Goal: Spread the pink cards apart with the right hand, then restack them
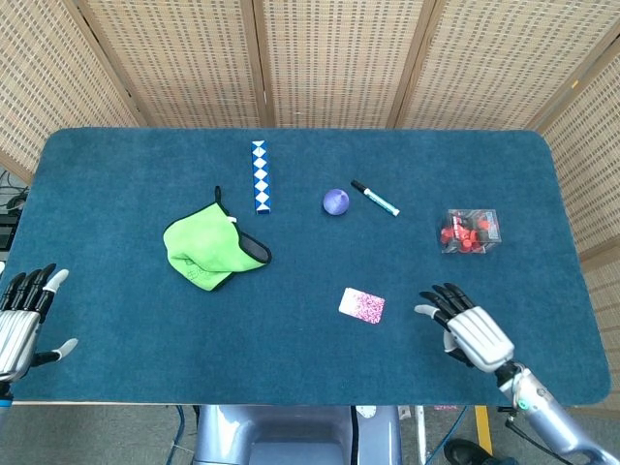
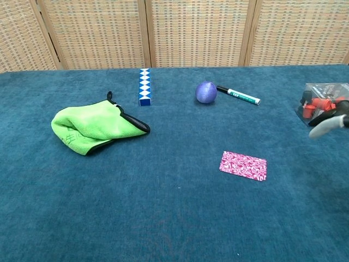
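The pink cards (image 1: 361, 305) lie in one neat stack, flat on the blue surface (image 1: 116, 320), toward its near edge and a little right of the middle. The right hand (image 1: 469, 328) hovers over the surface to the right of the stack, near it but apart, fingers spread and empty, pointing toward the cards. In the chest view only blurred fingertips (image 2: 327, 124) of this hand show at the right edge, in front of the clear box (image 2: 319, 90); the cards (image 2: 243, 165) there lie alone, nothing touching them.

The left hand (image 1: 21, 315) rests at the near left corner, partly off the surface edge, fingers apart and holding nothing.

A green cloth (image 1: 211, 249) lies bunched left of the middle. Behind it a blue-and-white strip (image 1: 260, 175) lies lengthwise. A purple ball (image 1: 335, 201) sits just beside a marker (image 1: 375, 199), farther back than the cards. The clear box (image 1: 470, 232) with red pieces stands on the right, beyond the right hand
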